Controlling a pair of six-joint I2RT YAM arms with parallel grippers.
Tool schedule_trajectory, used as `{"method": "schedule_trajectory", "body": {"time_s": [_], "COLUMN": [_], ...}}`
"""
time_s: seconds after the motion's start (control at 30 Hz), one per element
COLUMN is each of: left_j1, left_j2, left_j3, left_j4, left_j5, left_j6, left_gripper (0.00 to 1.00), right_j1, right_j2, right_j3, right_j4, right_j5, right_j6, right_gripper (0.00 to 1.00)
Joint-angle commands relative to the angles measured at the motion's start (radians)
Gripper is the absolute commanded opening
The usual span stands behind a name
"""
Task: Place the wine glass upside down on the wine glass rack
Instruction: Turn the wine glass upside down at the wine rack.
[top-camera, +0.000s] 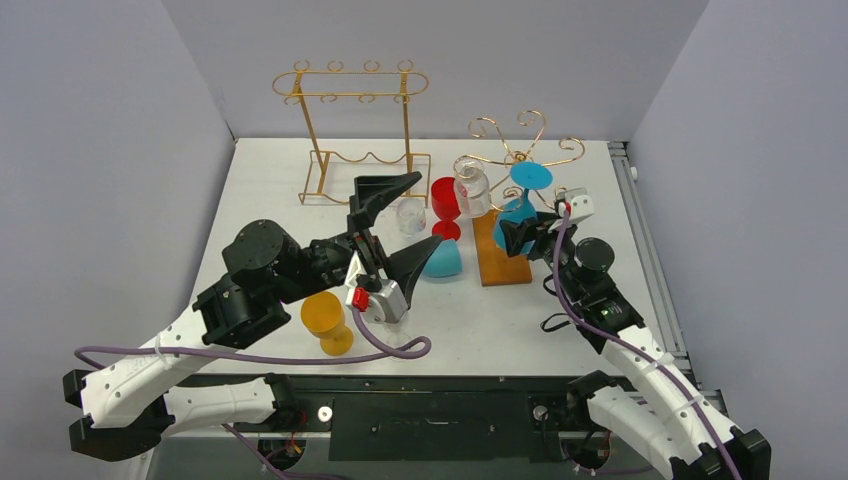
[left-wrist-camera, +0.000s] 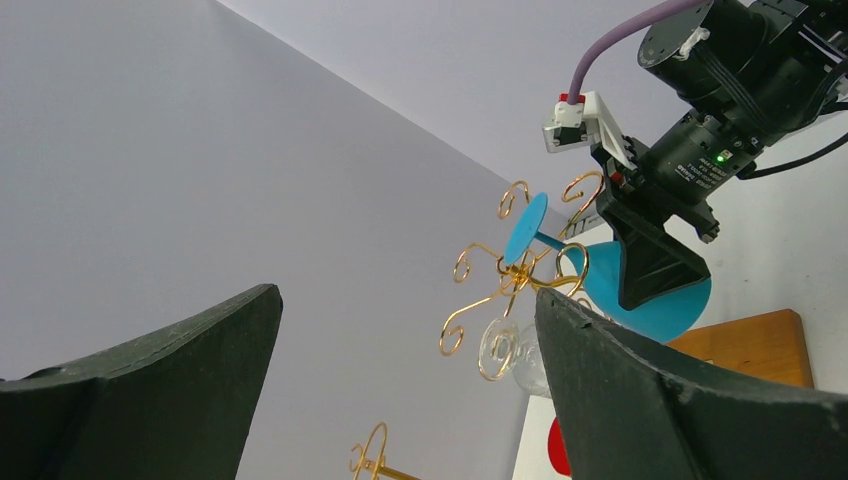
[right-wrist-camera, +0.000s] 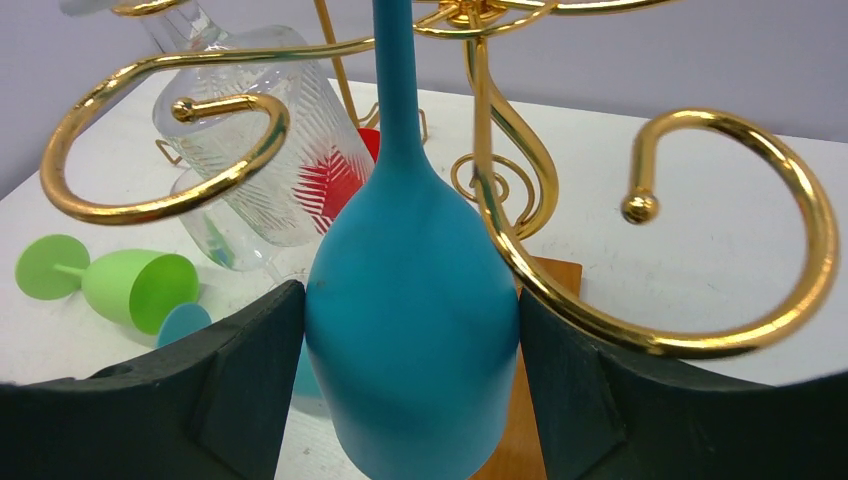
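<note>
**Blue wine glass, inverted, at the scroll rack**

Item: blue wine glass (right-wrist-camera: 410, 330), bowl down. Its stem runs up between the gold curls of the wine glass rack (right-wrist-camera: 700, 330), with the foot above them.

Right gripper (right-wrist-camera: 410, 300): clasped on the bowl of the blue wine glass, one finger pressed to each side.

Left gripper (top-camera: 428, 208): spread wide and empty, raised over the table (top-camera: 270, 180).

Also present:
- clear glass (right-wrist-camera: 270, 150), hanging at the neighbouring curl
- red glass (top-camera: 446, 200), upright just beside the rack's wooden base (top-camera: 500, 262)
- yellow glass (top-camera: 326, 320), upright near the left arm
- green glass (right-wrist-camera: 130, 285), lying on its side
</note>
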Motion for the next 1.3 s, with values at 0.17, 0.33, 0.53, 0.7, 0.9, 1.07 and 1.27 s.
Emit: {"method": "schedule_trajectory", "body": {"time_s": [0.17, 0.33, 0.53, 0.7, 0.9, 1.07, 1.27], "left_j1": [0.002, 0.002, 0.009, 0.068, 0.278, 0.419, 0.444], "left_j2": [-0.009, -0.009, -0.001, 0.048, 0.225, 0.372, 0.451], "left_j3": [0.012, 0.010, 0.005, 0.031, 0.164, 0.275, 0.292], "left_j4": [0.025, 0.022, 0.002, -0.059, -0.206, -0.246, -0.236], "left_j5": [-0.023, -0.029, -0.061, -0.113, -0.036, 0.132, 0.228], "left_j6": [-0.011, -0.015, -0.045, -0.163, -0.453, -0.654, -0.660], "left_gripper": [0.96, 0.96, 0.96, 0.98, 0.90, 0.79, 0.60], "right_j1": [-0.004, 0.014, 0.083, 0.096, 0.096, 0.100, 0.107], "right_j2": [-0.018, -0.019, -0.002, 0.011, 0.021, 0.024, 0.019], "right_j3": [-0.015, -0.026, -0.031, -0.023, -0.010, -0.007, -0.005], "right_j4": [0.072, 0.082, 0.085, 0.090, 0.084, 0.086, 0.087], "right_j5": [-0.038, -0.024, 0.035, 0.051, 0.063, 0.060, 0.051], "right_j6": [0.023, 0.049, 0.040, 0.039, 0.023, 0.014, 0.001], "right_gripper": [0.46, 0.47, 0.48, 0.49, 0.50, 0.51, 0.51]}}
